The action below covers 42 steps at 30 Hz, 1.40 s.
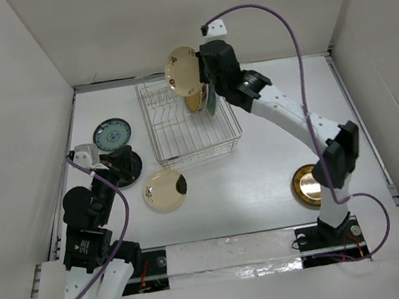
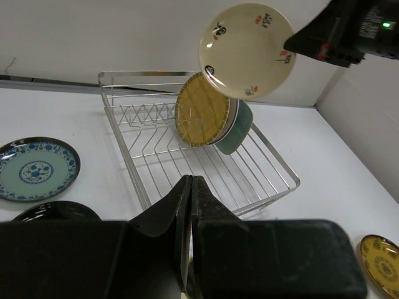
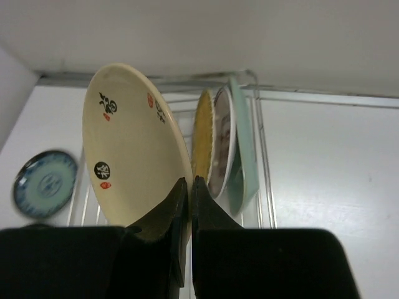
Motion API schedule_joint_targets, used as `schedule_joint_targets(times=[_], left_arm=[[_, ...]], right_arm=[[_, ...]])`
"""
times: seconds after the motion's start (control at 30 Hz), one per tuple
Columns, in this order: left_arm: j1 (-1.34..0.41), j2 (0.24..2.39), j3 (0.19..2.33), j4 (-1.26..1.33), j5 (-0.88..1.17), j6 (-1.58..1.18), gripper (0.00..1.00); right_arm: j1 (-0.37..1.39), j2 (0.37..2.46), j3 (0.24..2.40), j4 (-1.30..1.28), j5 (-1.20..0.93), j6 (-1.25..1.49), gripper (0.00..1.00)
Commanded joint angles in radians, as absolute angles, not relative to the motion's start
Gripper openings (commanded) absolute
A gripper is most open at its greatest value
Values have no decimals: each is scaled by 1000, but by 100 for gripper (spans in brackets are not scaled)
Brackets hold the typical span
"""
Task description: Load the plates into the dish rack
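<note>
The step in hand is racking the glossy cream ceramic plate with red and black marks (image 3: 131,143), pinched by its rim in the right gripper's (image 3: 189,184) fingers and held on edge above the far end of the silver wire dish rack (image 2: 206,171). Next it likely needs lowering into a free gap between the thin upright tines, beside the woven-textured yellow plate (image 2: 201,109) and smooth pale green plate (image 2: 240,134) standing there. The left gripper's (image 2: 190,180) fingers are pressed together, nothing visible between them, well above the shiny round black plate (image 2: 56,212) on the white surface (image 1: 250,187).

bright, even light, soft shadows — blue-patterned plate (image 3: 47,184) blurred in the right wrist view.
</note>
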State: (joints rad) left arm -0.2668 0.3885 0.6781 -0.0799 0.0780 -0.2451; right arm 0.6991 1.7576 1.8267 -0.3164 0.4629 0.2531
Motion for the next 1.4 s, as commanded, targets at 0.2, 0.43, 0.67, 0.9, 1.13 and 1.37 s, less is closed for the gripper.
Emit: schedule_joint_targets(times=[0.2, 0.43, 0.67, 0.9, 1.13, 1.37], left_arm=[[-264, 373, 684, -64, 54, -256, 13], [-273, 362, 687, -67, 49, -258, 15], [-273, 365, 687, -64, 55, -256, 15], [-273, 367, 687, -66, 55, -253, 15], [-273, 371, 687, -60, 60, -253, 15], [-273, 371, 686, -57, 71, -253, 15]], right_arm=[[773, 2255, 2558, -480, 1064, -73, 0], [795, 2333, 2516, -311, 1149, -201, 0], [819, 2425, 2494, -319, 1100, -183, 0], [841, 2511, 2484, -385, 1057, -75, 0], [850, 2493, 2432, -367, 1032, -46, 0], [841, 2419, 2375, -306, 1178, -44, 0]])
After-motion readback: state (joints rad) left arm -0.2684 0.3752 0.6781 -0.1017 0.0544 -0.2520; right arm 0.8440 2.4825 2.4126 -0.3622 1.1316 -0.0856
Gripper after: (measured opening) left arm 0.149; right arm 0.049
